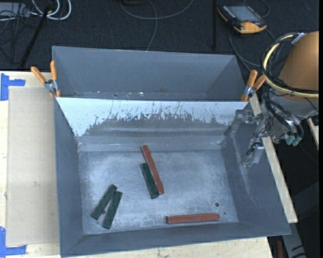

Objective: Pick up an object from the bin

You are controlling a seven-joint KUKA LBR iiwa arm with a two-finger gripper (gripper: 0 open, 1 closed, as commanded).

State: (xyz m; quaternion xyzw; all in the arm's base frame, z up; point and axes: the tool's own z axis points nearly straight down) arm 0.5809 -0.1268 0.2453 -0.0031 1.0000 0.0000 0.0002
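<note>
Camera view looks down into the bin (151,79), whose floor carries a few loose bars, well spread.

At 7 o'clock on the floor lie the green pair (104,202), two dark flat bars side by side. They touch only near their upper ends, and both tilt with their upper ends toward 1 o'clock.

Near the centre lies the red bar (152,170), long and thin, running from 11 o'clock down toward 5 o'clock. The green bar (149,181), shorter and dark, lies against the left side of its lower half at much the same angle.

At 5 o'clock, close to the near wall, the low red bar (192,218) lies almost level, well apart from the others. A small dark speck sits just above its right end.

At 3 o'clock the hand (251,153) hangs over the bin's sloped right wall, beside the rim. It is above none of the bars and nothing is seen in it. I cannot tell whether it is apart or together. Of the bars, the low red bar and the centre two lie nearest to it.

Behind the hand, at 2 o'clock, the arm carries its orange cover (304,61), ringed with cables.
</note>
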